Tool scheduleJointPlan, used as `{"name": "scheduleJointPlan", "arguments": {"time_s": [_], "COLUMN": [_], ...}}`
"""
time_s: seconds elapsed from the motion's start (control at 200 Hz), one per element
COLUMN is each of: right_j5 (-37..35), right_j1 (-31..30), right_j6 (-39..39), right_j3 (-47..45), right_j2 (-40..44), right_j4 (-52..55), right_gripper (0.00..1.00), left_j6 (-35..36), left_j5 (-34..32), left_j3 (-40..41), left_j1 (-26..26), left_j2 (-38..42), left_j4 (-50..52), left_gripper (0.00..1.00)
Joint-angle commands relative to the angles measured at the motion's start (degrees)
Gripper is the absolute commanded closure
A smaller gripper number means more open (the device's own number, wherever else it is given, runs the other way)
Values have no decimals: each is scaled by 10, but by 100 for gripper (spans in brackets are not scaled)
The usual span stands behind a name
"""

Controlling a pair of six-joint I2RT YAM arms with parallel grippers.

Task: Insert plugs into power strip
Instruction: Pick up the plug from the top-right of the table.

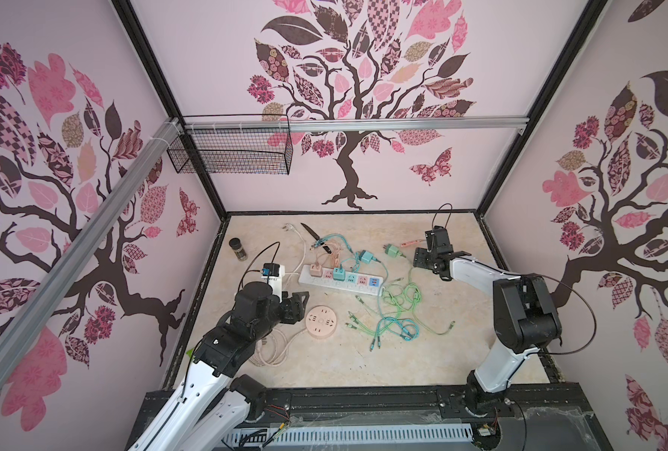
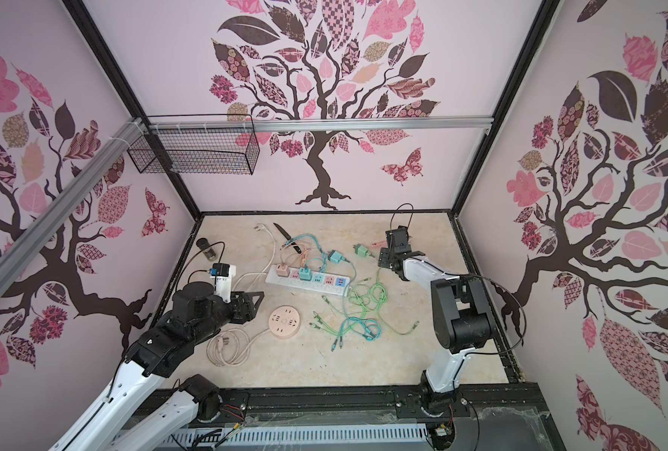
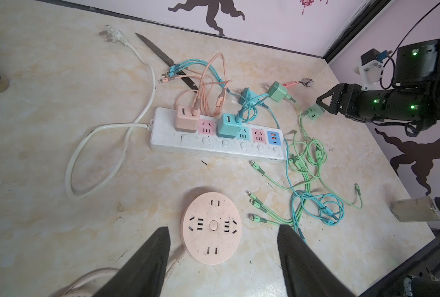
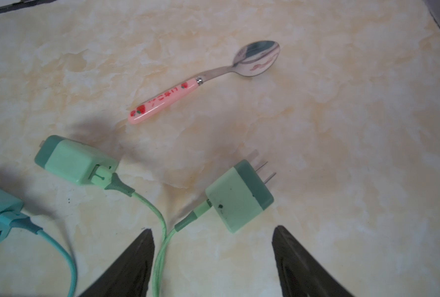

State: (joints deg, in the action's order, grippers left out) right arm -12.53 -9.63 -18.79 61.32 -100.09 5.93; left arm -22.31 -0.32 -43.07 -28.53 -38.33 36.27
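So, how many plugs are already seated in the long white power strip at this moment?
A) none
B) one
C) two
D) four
C: only the peach-pink plug and one teal plug stand in sockets of the power strip.

The pink spoon handle [image 4: 162, 101] bears red Japanese script, seemingly いちご.
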Motion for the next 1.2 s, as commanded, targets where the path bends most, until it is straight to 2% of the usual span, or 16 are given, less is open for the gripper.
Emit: {"name": "scheduleJointPlan", "arguments": {"time_s": [0.0,0.23,0.7,1.195], "right_j5": [12,22,35,23], "right_j1": [22,27,28,27], "right_j6": [-69,-141,-217,-209], "right_j3": [-4,-23,-9,37], "right_j2": [18,1,-62,-121], "right_j4": [-24,-51,-59,-43], "right_gripper": [25,28,35,38], "left_j6": [11,12,27,31], "left_j5": [7,20,23,22], "left_j3": [-24,-21,-24,-22], "left_j1": [1,2,2,2], "left_j2": [7,1,4,14], "left_j4": [-8,-16,-13,-8], "left_gripper": [30,30,30,30]}}
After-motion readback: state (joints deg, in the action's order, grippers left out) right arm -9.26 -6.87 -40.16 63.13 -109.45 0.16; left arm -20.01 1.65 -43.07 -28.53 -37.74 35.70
